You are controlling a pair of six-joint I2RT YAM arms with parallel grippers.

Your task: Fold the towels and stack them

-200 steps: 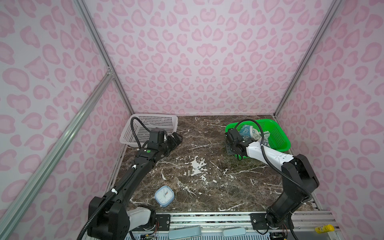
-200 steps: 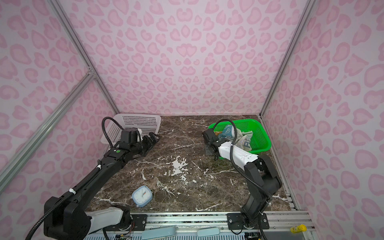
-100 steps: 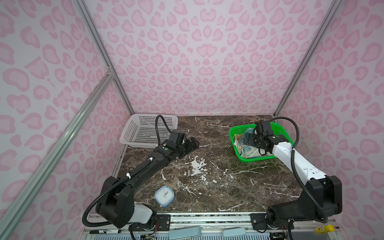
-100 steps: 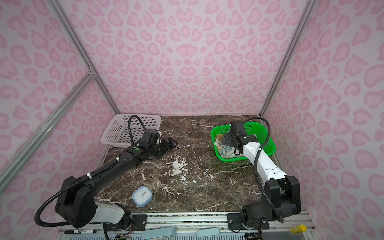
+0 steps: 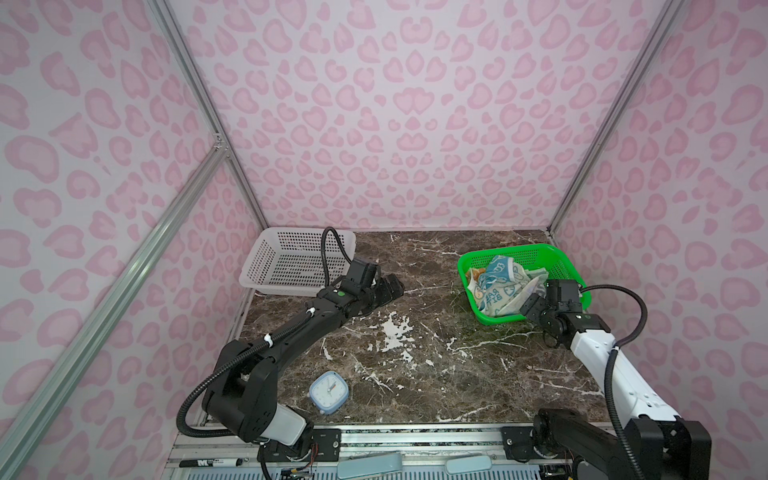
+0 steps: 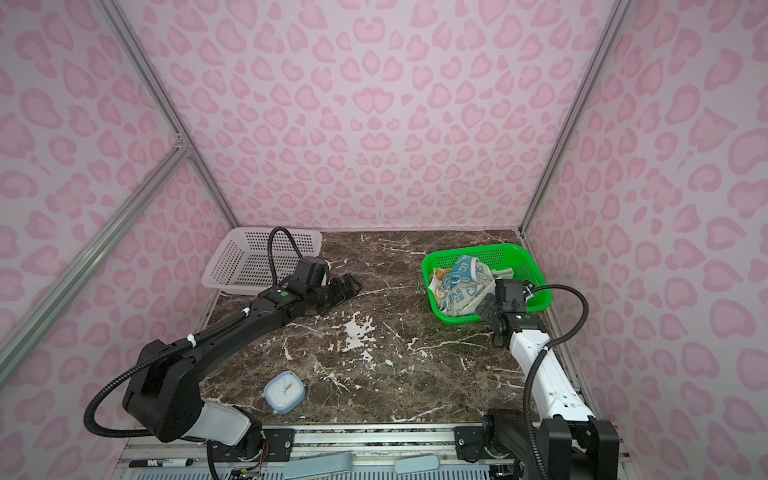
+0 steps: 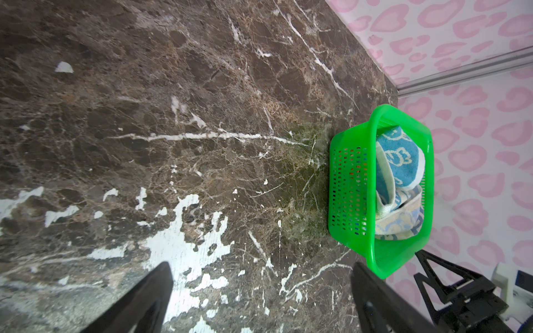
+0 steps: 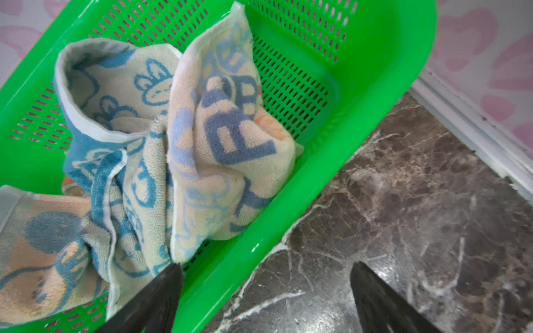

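Towels [image 5: 500,286] lie crumpled in green basket [image 5: 536,258]; right gripper [image 5: 531,306] straddles its rim, wide and empty; left gripper [image 5: 395,287] wide above desk [image 5: 415,374].

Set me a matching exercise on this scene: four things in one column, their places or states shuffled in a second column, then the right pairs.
Things:
1. towels
2. white basket
3. clock
4. right gripper

Places or states:
A. near the front edge of the table, left of middle
B. at the back left corner of the table
C. crumpled in the green basket
D. open, astride the green basket's rim

Pairs: 1-C, 2-B, 3-A, 4-D
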